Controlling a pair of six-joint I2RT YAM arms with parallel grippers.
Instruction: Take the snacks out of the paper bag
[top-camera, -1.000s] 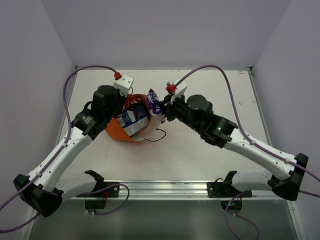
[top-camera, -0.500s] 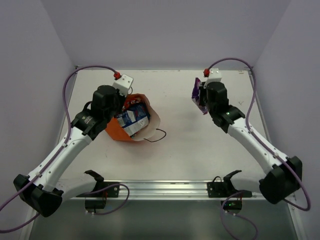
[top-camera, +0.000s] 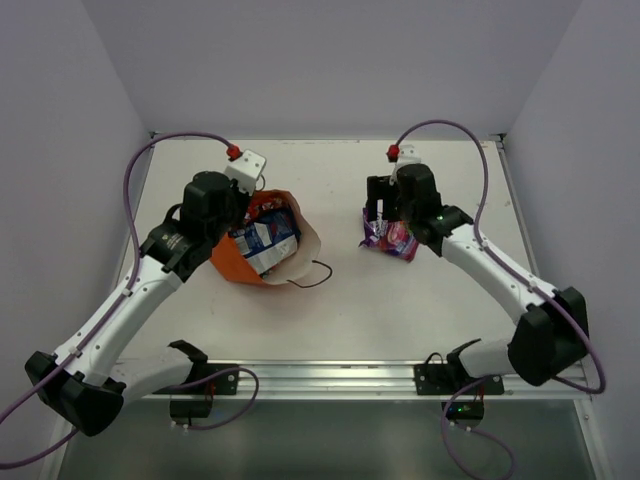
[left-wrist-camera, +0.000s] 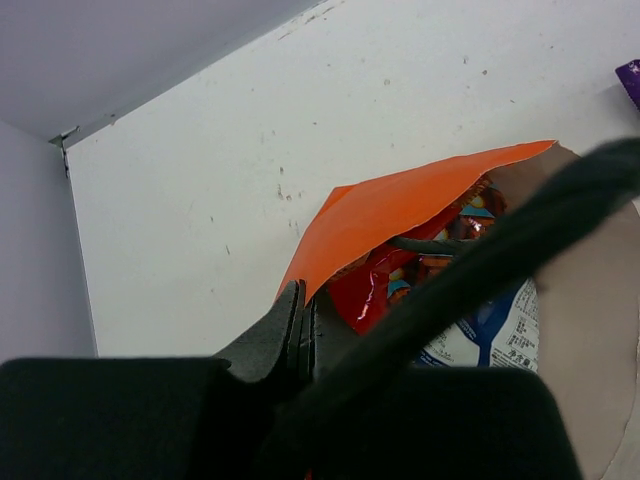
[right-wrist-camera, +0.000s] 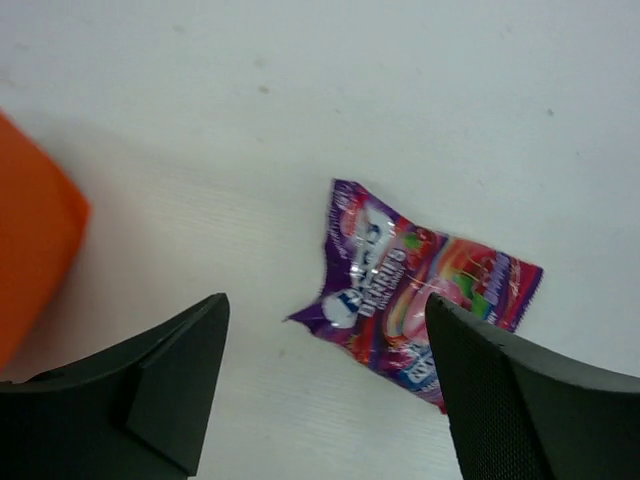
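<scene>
Top external view: one purple packet (top-camera: 390, 241) lies flat on the white table (top-camera: 350, 310), well apart from the paper bag (top-camera: 237, 262) and to its right. The right wrist view shows the same packet (right-wrist-camera: 420, 290) as glossy and crinkled, purple with pink and red print, resting on the bare surface with nothing touching it.

The other snacks sit inside the bag. A blue-and-white packet (top-camera: 262, 238) fills most of the open mouth, with a red packet (top-camera: 268, 203) tucked at the far end. From the left wrist view the red packet (left-wrist-camera: 365, 292) lies under the raised orange wall (left-wrist-camera: 400, 210), and the blue-and-white packet (left-wrist-camera: 490, 335) is beside it against the pale lining.

The bag stands upright on the left half of the table, mouth held open and facing up, pale inside showing. One thin dark cord handle (top-camera: 315, 272) sticks out at its near right corner.

The left gripper (top-camera: 250, 198) is at the bag's far left rim. In its own camera the fingers (left-wrist-camera: 285, 335) are drawn together, and they seem to pinch the orange edge where it meets them, though a blurred dark shape across the lens hides part of that grip.

The right gripper (top-camera: 381, 218) hangs well above the purple packet, its two fingers (right-wrist-camera: 160, 385) spread wide, holding nothing.
</scene>
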